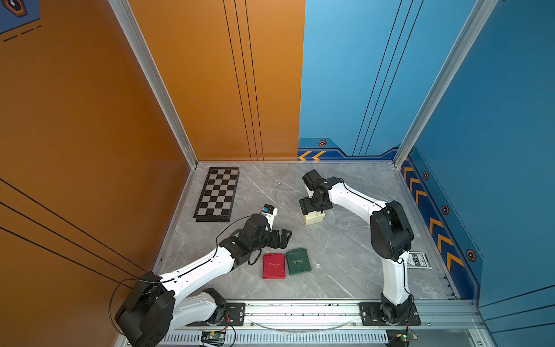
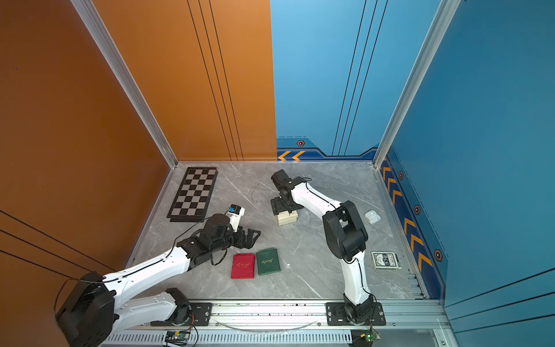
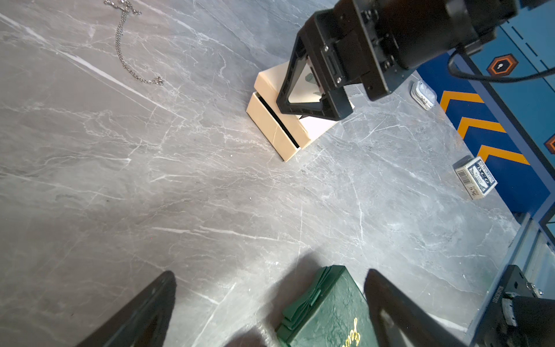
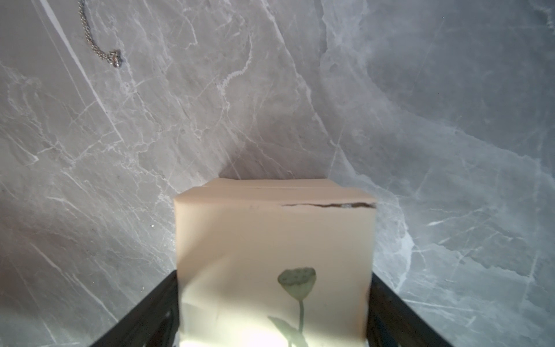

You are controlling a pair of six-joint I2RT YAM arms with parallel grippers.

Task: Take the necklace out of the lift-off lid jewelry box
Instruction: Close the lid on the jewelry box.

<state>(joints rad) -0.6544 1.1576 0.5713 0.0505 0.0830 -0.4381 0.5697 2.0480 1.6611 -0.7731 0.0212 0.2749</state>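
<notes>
A thin silver necklace (image 1: 277, 192) (image 3: 126, 48) lies stretched out on the grey marble table, outside the box, toward the back. The cream lift-off lid jewelry box (image 1: 312, 221) (image 2: 286, 220) stands right of it. Its lid (image 3: 270, 79) (image 4: 274, 234), printed with a lotus pod, sits skewed over the base (image 3: 279, 132) with a dark gap between them. My right gripper (image 1: 313, 211) (image 4: 274, 279) comes down from above, one finger on each side of the lid. My left gripper (image 1: 282, 237) (image 3: 270, 275) hovers open and empty by a green case (image 3: 327, 309).
A red case (image 1: 274, 266) and the green case (image 1: 298, 261) lie side by side near the front. A chessboard (image 1: 218, 193) is at the back left. A card deck (image 2: 385, 260) and a white earbud case (image 2: 372, 217) lie at the right. A small white-and-blue piece is part of the left arm.
</notes>
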